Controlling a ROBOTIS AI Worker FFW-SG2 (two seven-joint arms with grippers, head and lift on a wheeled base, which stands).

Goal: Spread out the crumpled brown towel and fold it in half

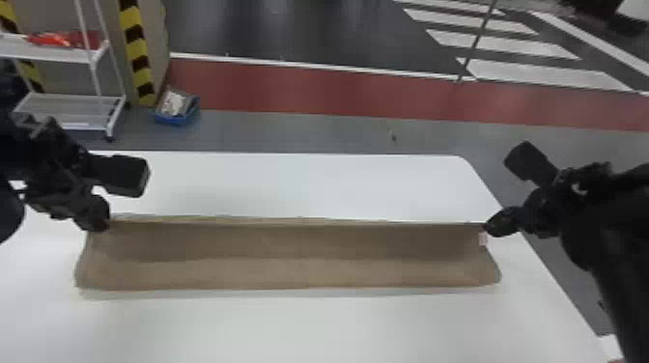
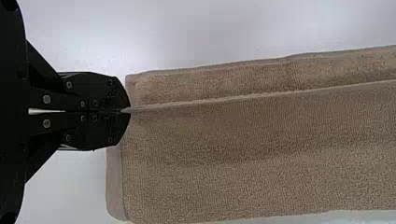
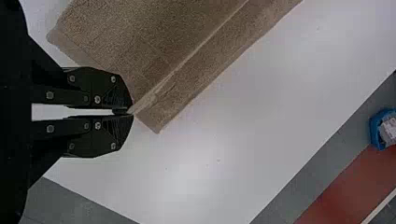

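Left gripper (image 1: 103, 225) and right gripper (image 1: 488, 229) pinch opposite ends of a raised edge of the brown towel (image 1: 289, 272), mid-frame; white counter (image 1: 318, 328) stretches above and below.

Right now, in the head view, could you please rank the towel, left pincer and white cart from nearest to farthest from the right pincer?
1. Towel, its right end in the right pincer.
2. Left pincer, at the towel's left end.
3. White cart, at the back left.
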